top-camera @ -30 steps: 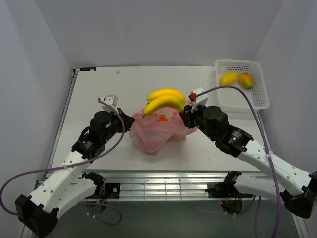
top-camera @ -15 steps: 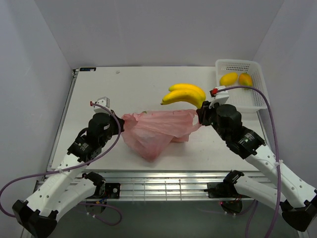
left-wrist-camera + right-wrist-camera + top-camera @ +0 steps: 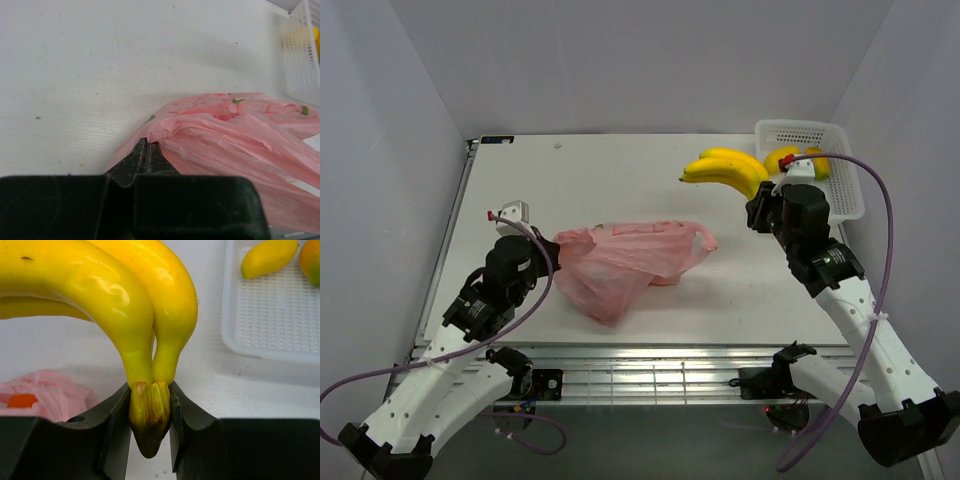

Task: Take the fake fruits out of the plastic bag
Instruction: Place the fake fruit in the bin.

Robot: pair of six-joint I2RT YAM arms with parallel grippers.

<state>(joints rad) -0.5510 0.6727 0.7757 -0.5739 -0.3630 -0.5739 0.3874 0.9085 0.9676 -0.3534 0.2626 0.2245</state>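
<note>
The pink plastic bag (image 3: 620, 262) lies crumpled on the white table, stretched left to right. My left gripper (image 3: 146, 147) is shut on the bag's (image 3: 240, 135) left end. Something orange (image 3: 21, 400) shows through the bag's film in the right wrist view; the other fake fruits are hidden. My right gripper (image 3: 150, 412) is shut on the brown stem of the yellow banana bunch (image 3: 110, 295). That bunch (image 3: 725, 170) hangs in the air to the right of the bag, close to the white basket, with my right gripper (image 3: 760, 205) below its stem.
A white perforated basket (image 3: 840, 195) stands at the back right corner with a yellow mango (image 3: 780, 157) and an orange-and-green mango (image 3: 817, 160) in it. The same basket (image 3: 260, 310) fills the upper right of the right wrist view.
My right gripper has carried the banana bunch out of the bag, up and to the right toward the basket. My left gripper has pulled the bag's end leftward, and the bag has flattened.
</note>
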